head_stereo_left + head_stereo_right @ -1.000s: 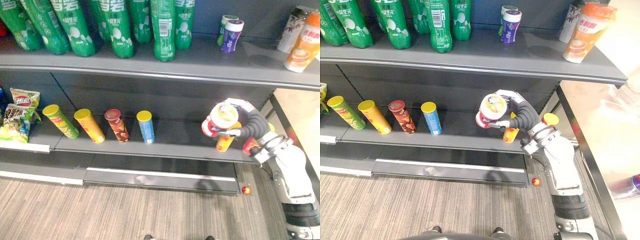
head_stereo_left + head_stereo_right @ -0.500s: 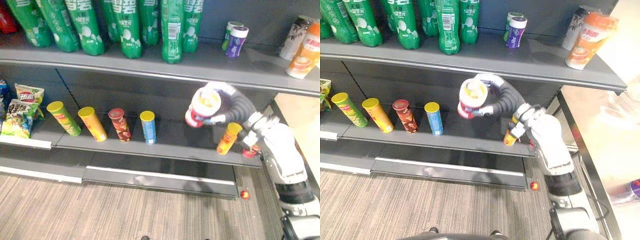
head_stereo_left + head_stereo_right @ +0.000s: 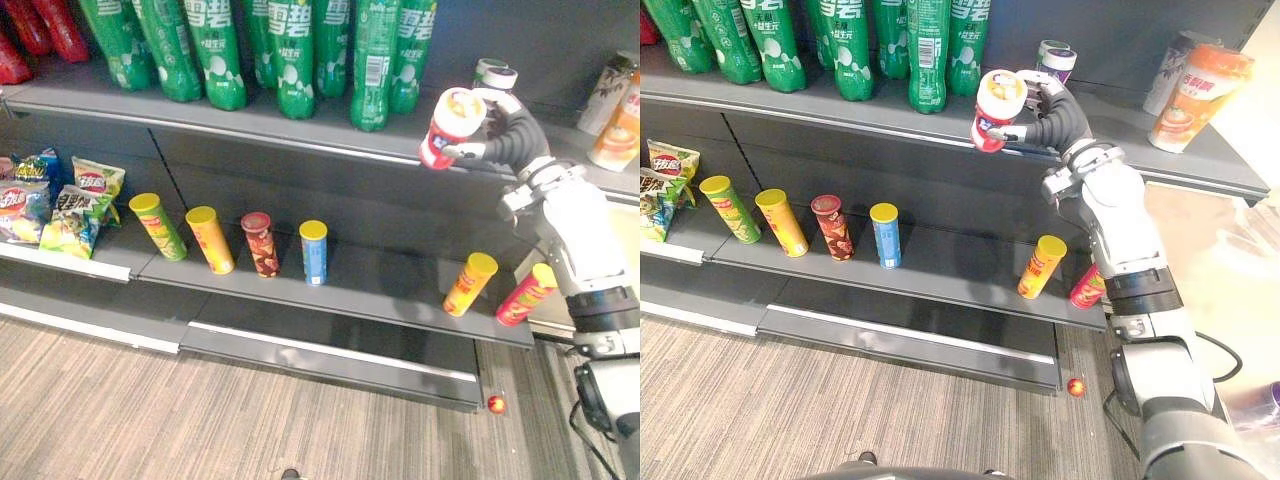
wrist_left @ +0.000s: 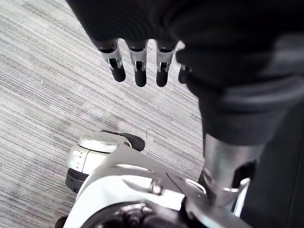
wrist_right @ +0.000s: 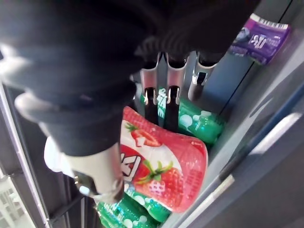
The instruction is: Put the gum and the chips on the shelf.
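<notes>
1. Gum tub [image 3: 447,128] is in the air at the front edge of the top shelf [image 3: 320,135].
2. Right arm [image 3: 580,230] reaches up, elbow bent, wrist level with that shelf.
3. Right hand [image 3: 1050,120] wraps its fingers and thumb round the tub; left hand [image 4: 137,71] hangs straight-fingered over the carpet [image 4: 47,95].
4. Tub is near upright, white lid up, leaning slightly.
5. Half a second ago it was down by the lower shelf [image 3: 380,285].

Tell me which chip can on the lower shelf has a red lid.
The dark red can, third from the left, beside the blue can; every other lid is yellow.
</notes>
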Motion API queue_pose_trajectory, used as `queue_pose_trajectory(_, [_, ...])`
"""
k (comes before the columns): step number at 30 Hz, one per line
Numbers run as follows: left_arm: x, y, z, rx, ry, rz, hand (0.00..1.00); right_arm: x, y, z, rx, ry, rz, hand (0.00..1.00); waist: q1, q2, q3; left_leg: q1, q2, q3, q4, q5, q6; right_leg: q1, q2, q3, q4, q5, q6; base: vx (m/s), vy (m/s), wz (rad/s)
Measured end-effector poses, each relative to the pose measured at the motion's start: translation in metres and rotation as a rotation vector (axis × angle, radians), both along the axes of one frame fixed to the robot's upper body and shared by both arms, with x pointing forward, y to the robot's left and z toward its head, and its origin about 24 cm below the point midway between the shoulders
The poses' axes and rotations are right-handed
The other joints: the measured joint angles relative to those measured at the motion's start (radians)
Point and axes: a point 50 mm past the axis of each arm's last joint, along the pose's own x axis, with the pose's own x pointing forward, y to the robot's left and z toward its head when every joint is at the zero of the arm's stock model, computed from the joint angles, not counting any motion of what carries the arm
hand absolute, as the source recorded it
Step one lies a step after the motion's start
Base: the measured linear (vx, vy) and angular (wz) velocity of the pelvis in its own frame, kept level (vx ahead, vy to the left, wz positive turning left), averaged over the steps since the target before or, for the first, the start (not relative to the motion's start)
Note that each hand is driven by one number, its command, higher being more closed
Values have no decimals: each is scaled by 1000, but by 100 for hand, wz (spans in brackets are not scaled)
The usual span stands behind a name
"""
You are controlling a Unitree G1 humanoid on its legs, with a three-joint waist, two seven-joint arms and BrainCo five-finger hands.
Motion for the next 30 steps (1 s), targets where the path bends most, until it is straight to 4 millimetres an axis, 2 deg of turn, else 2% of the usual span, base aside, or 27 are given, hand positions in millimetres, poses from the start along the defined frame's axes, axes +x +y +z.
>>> queue_pose_trajectory(5, [1,1,0,6,2,-14,0,12,-16,3,11,57,-89,100,1,0,0,0,5,-2,0,3,-3,2,6,-2,-3,0,-1,0,0,0])
queue_pose_trajectory(13, [3,2,1,7,-2,-31,0,17,-40,6,8,127,-162,100,5,0,0,-3,6,-19,0,6,-4,12,9,-15,-9,0,-1,8,4,5])
queue_pose_trajectory(24, [5,5,2,14,2,-65,0,21,-56,7,-29,181,-205,100,6,0,0,-3,8,-17,0,6,-4,12,10,-14,-11,0,-1,0,0,0])
queue_pose_trajectory(30, [8,4,2,13,1,-78,0,23,-64,2,-18,213,-236,100,20,1,0,-4,8,-16,0,6,-4,12,11,-14,-17,2,-2,0,0,0])
